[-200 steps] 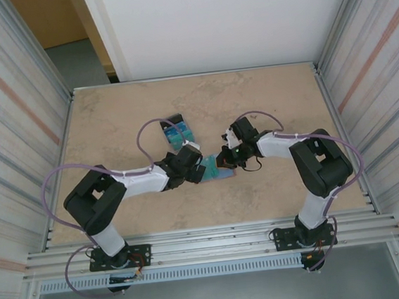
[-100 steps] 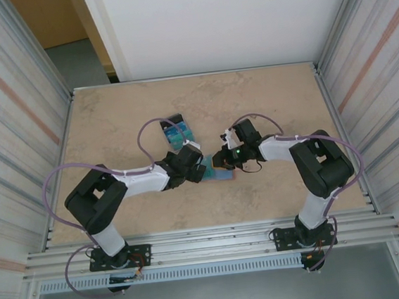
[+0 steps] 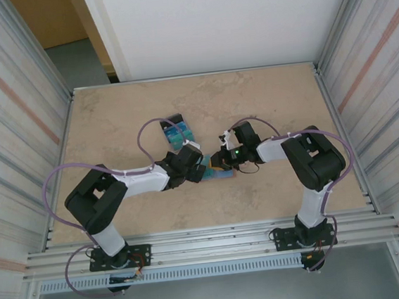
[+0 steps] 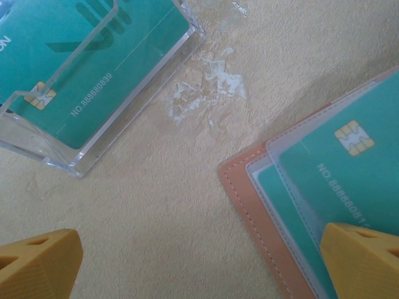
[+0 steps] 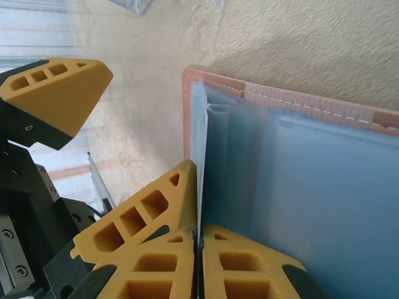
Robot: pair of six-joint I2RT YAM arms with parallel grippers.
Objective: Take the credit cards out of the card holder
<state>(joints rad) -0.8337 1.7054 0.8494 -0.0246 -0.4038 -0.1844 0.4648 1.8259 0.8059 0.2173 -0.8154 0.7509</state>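
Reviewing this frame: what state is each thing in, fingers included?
card holder: lying open on the table.
credit cards: teal, tucked in the holder's clear sleeves, not out yet.
clear box: on the table, holding a teal card.
left gripper: fingers wide open, one over the card holder.
right gripper: fingers shut on a thin blue sheet at the holder's edge; card or sleeve unclear.

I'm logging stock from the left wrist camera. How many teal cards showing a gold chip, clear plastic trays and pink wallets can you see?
Teal cards with a chip: 2
Clear plastic tray: 1
Pink wallet: 1
Total: 4
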